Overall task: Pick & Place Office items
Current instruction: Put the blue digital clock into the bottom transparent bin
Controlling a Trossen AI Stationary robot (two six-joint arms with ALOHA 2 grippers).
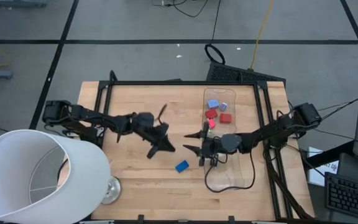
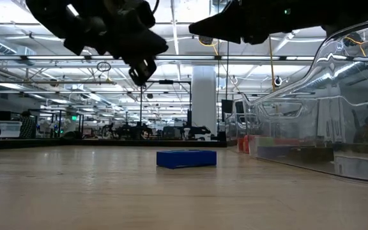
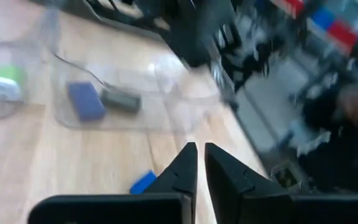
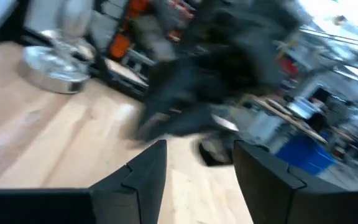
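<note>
A blue block (image 1: 182,166) lies flat on the wooden table near its middle, and it also shows in the low view (image 2: 186,158) and the left wrist view (image 3: 143,182). Light blue (image 1: 213,104) and red (image 1: 211,114) pieces lie in the clear tray (image 1: 244,177) at the right. My left gripper (image 1: 168,147) hovers shut above the table, up and to the left of the blue block, its fingers (image 3: 185,168) nearly together with nothing between them. My right gripper (image 1: 188,142) faces it from the tray's side, open and empty (image 4: 197,152). Both hang well above the tabletop (image 2: 142,70).
A big white lampshade (image 1: 42,174) and a round metal base (image 1: 110,190) fill the near left corner. A black frame (image 1: 166,81) runs along the table's far edge. The left wrist view shows a blue (image 3: 86,99) and a grey piece (image 3: 120,99) in the tray.
</note>
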